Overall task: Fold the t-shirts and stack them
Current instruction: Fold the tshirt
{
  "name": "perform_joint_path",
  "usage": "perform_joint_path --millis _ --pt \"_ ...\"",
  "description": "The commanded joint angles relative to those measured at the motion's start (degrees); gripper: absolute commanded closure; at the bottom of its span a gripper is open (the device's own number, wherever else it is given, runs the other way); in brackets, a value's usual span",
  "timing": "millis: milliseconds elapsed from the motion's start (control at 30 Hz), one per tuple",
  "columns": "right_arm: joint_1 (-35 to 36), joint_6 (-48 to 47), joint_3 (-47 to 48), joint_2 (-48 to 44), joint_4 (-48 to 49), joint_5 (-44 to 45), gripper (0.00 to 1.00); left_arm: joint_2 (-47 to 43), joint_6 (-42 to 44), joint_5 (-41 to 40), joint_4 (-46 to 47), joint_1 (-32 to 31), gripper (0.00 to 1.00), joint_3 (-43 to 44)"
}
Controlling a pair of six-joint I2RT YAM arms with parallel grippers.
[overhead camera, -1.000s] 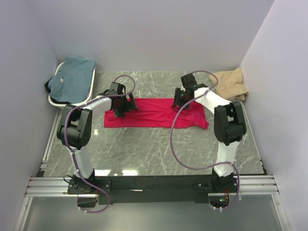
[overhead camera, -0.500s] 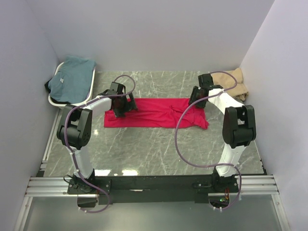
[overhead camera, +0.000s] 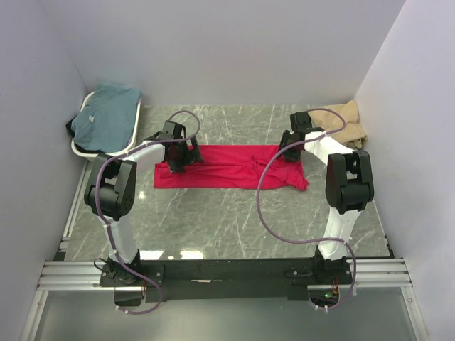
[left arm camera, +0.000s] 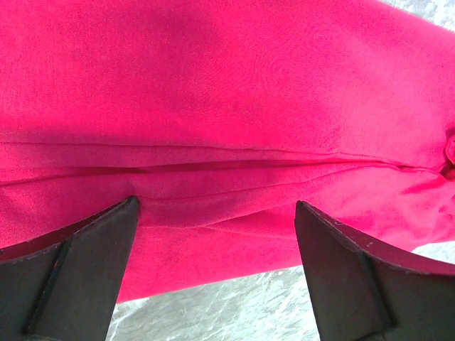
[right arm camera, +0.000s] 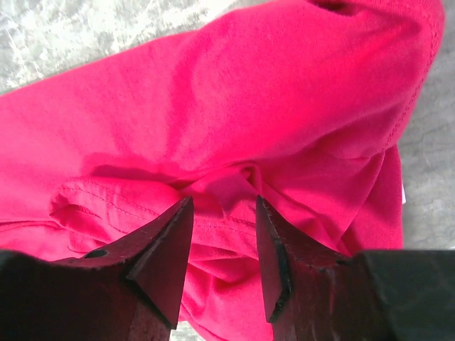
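The bright crimson red cloth t-shirt (overhead camera: 227,167) lies spread flat on the grey marble bench (overhead camera: 213,220), toward its far edge. The left gripper (left arm camera: 215,206) sits low over the shirt's left end, jaws wide apart and holding nothing. The right gripper (right arm camera: 220,202), at the shirt's right end, is about half open and closing over a pucker of red cloth; it is not yet pinched. The dusty teal blue shirt (overhead camera: 106,114) drapes over the white oval basket (overhead camera: 132,131) at the far left corner, and the tan beige shirt (overhead camera: 341,121) lies crumpled at the far right corner.
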Motion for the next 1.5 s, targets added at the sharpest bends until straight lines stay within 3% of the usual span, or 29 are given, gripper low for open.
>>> perform_joint_path --millis 0,267,367,433,500,800,1200,1233,1267,1400,1467 --pt "-0.7 -0.2 -0.1 1.2 2.2 -0.7 0.54 1.2 1.5 1.3 -0.1 -0.3 0.03 1.8" --pt "-0.7 -0.1 -0.4 2.1 2.7 -1.4 0.63 1.7 1.6 1.4 -0.2 -0.3 0.03 2.0" --pt "-0.7 -0.4 -0.6 2.1 2.8 -1.5 0.72 2.0 1.5 1.6 -0.2 -0.3 0.03 2.0" --pt "-0.7 -0.7 -0.6 1.9 3.0 -1.9 0.91 2.0 1.5 1.7 -0.1 -0.3 0.03 2.0" --pt "-0.8 -0.9 -0.4 1.2 3.4 -3.0 1.00 2.0 1.5 1.6 0.0 -0.3 0.03 1.9" --pt "-0.6 -1.9 6.1 -1.7 0.8 -5.2 1.00 2.3 1.3 2.3 0.4 -0.3 0.03 2.3" --pt "-0.5 -0.8 15.9 6.7 -0.4 -5.3 0.96 2.2 1.5 2.0 0.1 -0.3 0.03 2.4" --pt "-0.5 -0.4 17.2 7.8 -0.2 -5.0 0.91 2.2 1.5 2.0 0.1 -0.3 0.03 2.3" --pt "-0.5 -0.3 18.1 8.4 -0.8 -4.8 0.79 2.3 1.5 2.0 0.1 -0.3 0.03 2.3" --pt "-0.7 -0.3 21.4 10.8 -1.6 -2.2 0.70 2.0 1.5 1.6 -0.2 -0.3 0.03 2.0" --pt "-1.2 -0.8 22.9 11.5 -1.8 -1.8 0.60 2.0 1.6 1.4 -0.3 -0.3 0.03 2.0"
